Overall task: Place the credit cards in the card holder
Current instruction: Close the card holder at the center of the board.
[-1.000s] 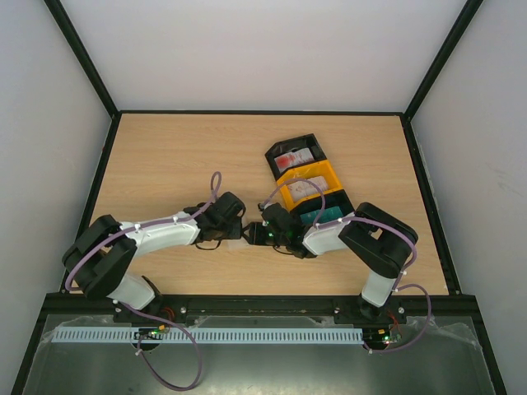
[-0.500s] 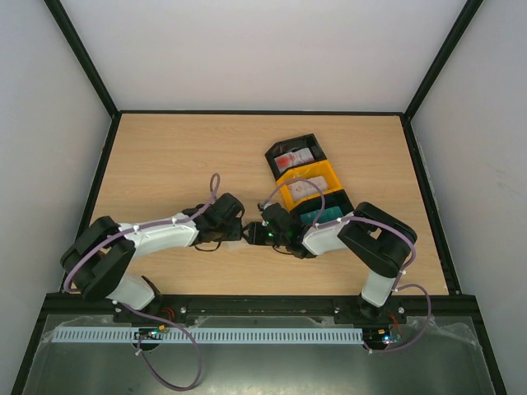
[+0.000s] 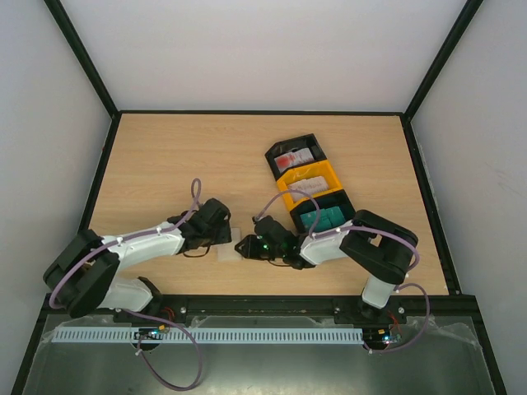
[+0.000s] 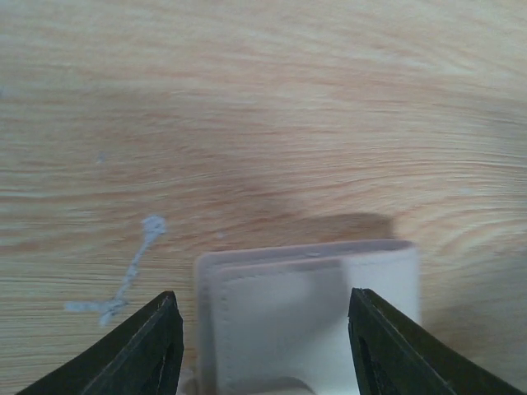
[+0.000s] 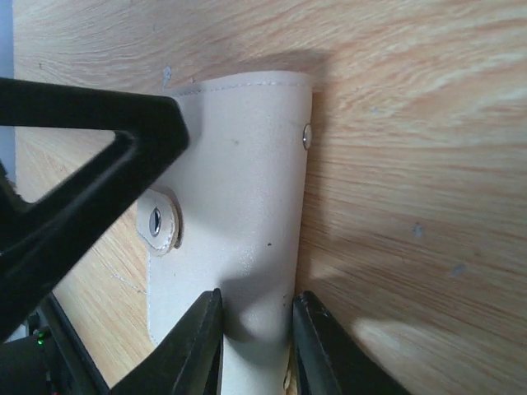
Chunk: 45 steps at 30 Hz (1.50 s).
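Note:
The card holder (image 5: 239, 189) is a pale beige wallet with a small snap, lying on the wood. My right gripper (image 5: 257, 317) is shut on its folded edge, one finger on each side. In the left wrist view the card holder (image 4: 305, 321) lies between the two fingers of my left gripper (image 4: 262, 296), which stands open with a gap on the left side only. From above, the left gripper (image 3: 222, 237) and right gripper (image 3: 246, 247) face each other across the card holder (image 3: 230, 246). The credit cards sit in bins: white and red (image 3: 294, 158), beige (image 3: 309, 185), teal (image 3: 325, 216).
Three open bins stand in a slanted row right of centre: black (image 3: 306, 141), orange (image 3: 329, 174), black (image 3: 344, 206). A black frame borders the table. A pale scratch (image 4: 132, 271) marks the wood left of the card holder.
My left gripper has opened and drawn back to the left. The right gripper has closed tighter on the card holder and shifted left and nearer with it.

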Tool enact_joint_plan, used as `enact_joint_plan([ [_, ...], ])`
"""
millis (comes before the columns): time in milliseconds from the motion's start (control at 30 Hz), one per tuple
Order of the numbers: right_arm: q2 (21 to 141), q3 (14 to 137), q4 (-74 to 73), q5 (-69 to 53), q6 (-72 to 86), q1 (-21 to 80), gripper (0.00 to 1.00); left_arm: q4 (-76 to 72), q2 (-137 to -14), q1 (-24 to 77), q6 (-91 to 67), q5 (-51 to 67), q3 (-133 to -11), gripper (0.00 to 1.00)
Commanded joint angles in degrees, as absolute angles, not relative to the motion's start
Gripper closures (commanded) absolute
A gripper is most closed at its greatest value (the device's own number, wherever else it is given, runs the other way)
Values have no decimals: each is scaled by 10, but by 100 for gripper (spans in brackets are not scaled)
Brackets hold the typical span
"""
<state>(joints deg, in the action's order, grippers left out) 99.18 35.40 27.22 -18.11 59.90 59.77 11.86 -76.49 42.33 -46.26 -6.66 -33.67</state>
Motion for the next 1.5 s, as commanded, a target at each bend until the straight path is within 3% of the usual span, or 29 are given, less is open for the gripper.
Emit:
enact_joint_plan([
  [0,1011,367,209,-180,622,603,74,100,-788,399,-466,-54,-325,43],
  [133,990,374,175,-137,616,601,65,82,-802,386,-449,-26,-324,45],
  [267,955,374,120,-75,599,586,61,63,-813,386,-416,22,-329,54],
  [400,890,355,62,4,584,555,57,31,-832,387,-368,111,-339,57],
  [700,779,348,-50,101,535,519,53,-68,-913,426,-318,283,-385,52],
  [867,791,366,-68,78,483,516,53,-59,-865,454,-365,197,-384,54],
  [1067,829,390,-46,18,449,493,53,-96,-763,530,-512,121,-290,52],
  [1467,916,439,-17,-59,411,474,54,-47,-790,700,-559,51,-270,51],
])
